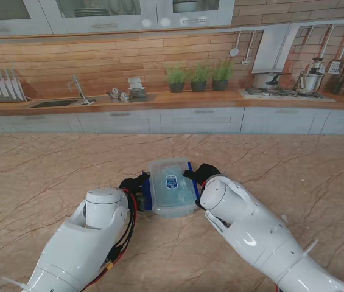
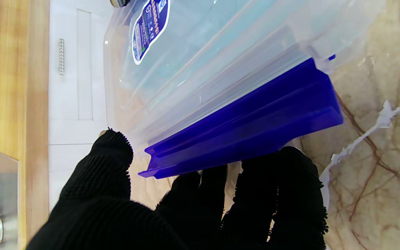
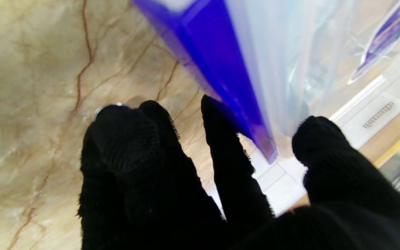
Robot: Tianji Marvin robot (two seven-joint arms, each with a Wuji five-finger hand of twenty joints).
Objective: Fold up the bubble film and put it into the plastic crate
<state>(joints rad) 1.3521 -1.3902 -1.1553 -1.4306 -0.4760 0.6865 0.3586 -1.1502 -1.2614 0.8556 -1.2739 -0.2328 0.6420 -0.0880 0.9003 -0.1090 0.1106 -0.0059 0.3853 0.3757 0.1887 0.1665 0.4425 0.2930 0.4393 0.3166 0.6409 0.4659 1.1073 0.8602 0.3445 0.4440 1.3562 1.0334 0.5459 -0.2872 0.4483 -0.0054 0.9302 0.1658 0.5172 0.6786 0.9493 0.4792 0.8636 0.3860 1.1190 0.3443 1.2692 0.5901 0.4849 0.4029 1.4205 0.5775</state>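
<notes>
Left robot hand (image 1: 134, 183), black-gloved, sits at the left side of the clear plastic crate (image 1: 170, 188). In its wrist view the fingers (image 2: 283, 194) lie against the crate's blue clip handle (image 2: 252, 128), with the thumb apart at the crate's wall; whether it truly grips cannot be told.

The crate stands on the marble surface (image 1: 44, 182), centred between both arms, lid on, with a blue oval label (image 1: 172, 181) on top. A pale, crumpled sheet, likely the bubble film (image 3: 311, 69), shows dimly through its wall in the right wrist view.

Right robot hand (image 1: 201, 173), also gloved, is at the crate's right side. Fingers (image 3: 227, 139) touch the blue handle on that side (image 3: 221, 59); the thumb rests near the clear wall. Firm hold or not: cannot tell.
</notes>
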